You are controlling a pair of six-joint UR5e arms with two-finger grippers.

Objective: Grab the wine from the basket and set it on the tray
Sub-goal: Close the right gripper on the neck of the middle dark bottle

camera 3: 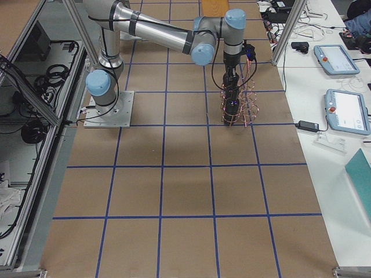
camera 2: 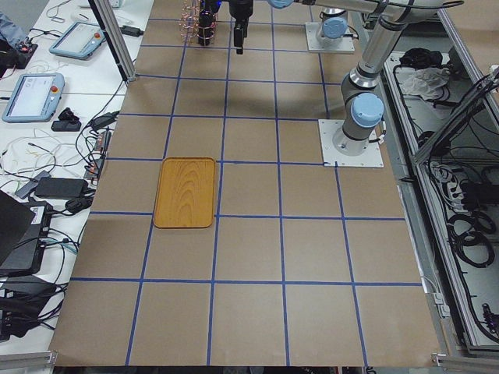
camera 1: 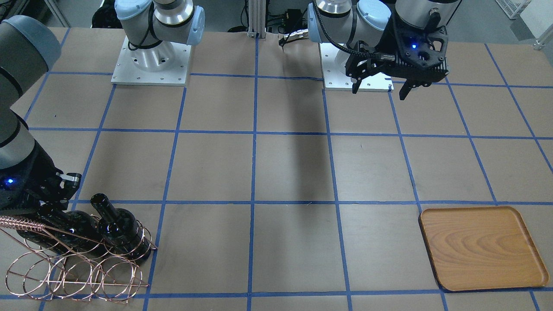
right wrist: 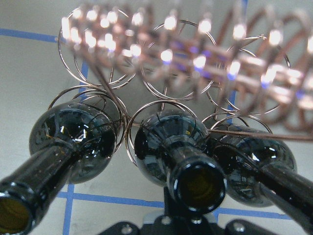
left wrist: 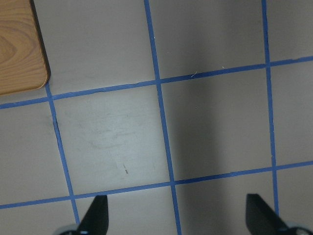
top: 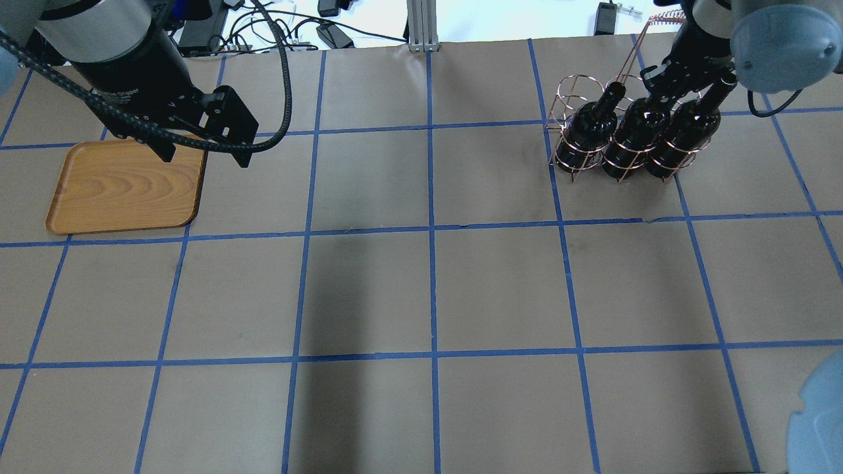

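Observation:
Three near-black wine bottles stand in the copper wire basket [top: 570, 99] at the far right of the table. My right gripper [top: 658, 80] is at the middle bottle [top: 632, 135], whose neck it hides. In the right wrist view that bottle's mouth [right wrist: 198, 186] sits just above the gripper [right wrist: 195, 224], whose black parts crowd in under the neck, but it is shut with no neck between its fingers. The bottle sits in its rings. The wooden tray [top: 122, 187] lies empty at the far left. My left gripper [top: 204, 155] hangs open and empty to the right of the tray.
The basket's twisted handle [right wrist: 205, 54] crosses above the bottles, and the outer two bottles [top: 589, 128] [top: 681, 135] flank the middle one closely. The two arm bases [camera 1: 151, 65] [camera 1: 358, 73] stand on the robot's side. Blue tape lines grid the brown table.

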